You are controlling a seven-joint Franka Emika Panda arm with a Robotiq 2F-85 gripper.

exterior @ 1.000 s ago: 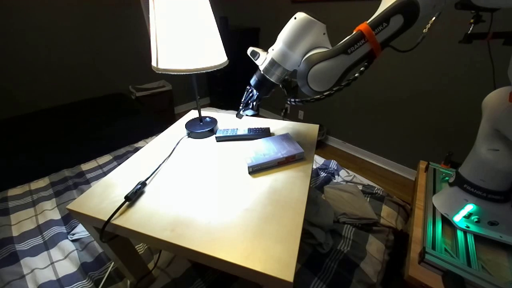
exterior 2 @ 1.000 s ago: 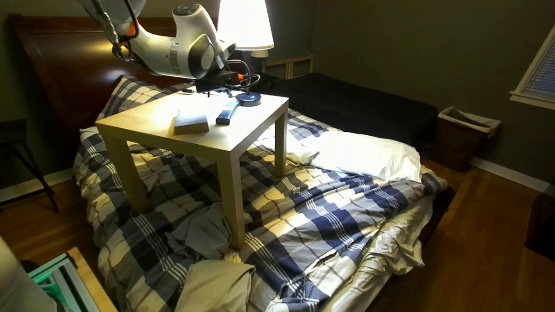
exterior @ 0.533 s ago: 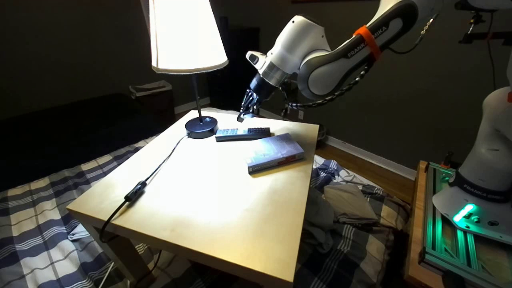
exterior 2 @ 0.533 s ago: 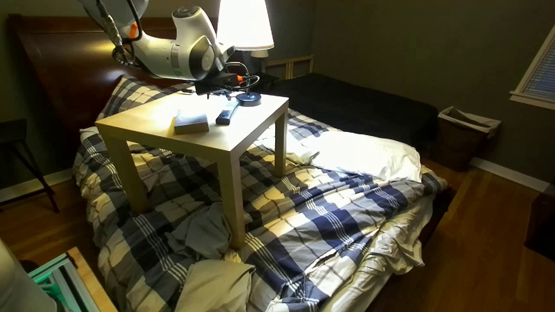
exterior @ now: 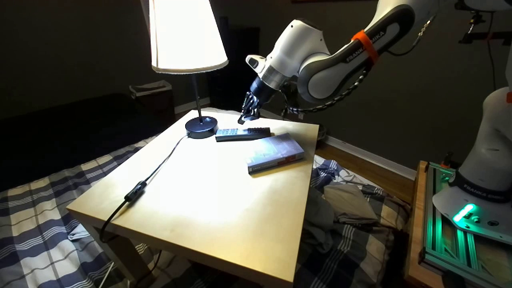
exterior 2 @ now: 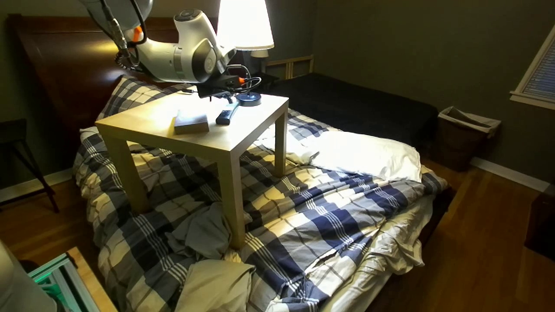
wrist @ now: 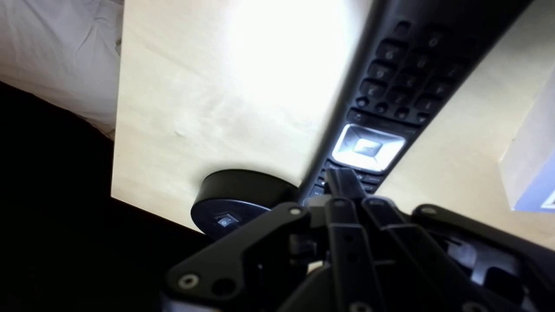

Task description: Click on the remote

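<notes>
The remote (exterior: 244,134) is slim and dark with rows of buttons. It lies flat on the table in both exterior views, and its dark keypad end (exterior 2: 225,116) shows. In the wrist view the remote (wrist: 405,80) runs diagonally, with a bright square pad near its middle. My gripper (exterior: 241,121) is shut and empty, pointing down over the remote from its far side. In the wrist view its joined fingertips (wrist: 344,180) cover some buttons just below the square pad. A small gap seems to remain; contact cannot be told. The remote's end beneath the fingers is hidden.
The round lamp base (exterior: 201,127) stands close to one end of the remote, its lampshade (exterior: 186,38) high beside the arm. A thick blue-grey book (exterior: 276,152) lies close to the remote's other end. A cord with a switch (exterior: 135,191) crosses the table (exterior: 224,228).
My gripper has moved down a little, closer to the remote, over the last second. It stays shut. The remote, lamp and book have not moved.
</notes>
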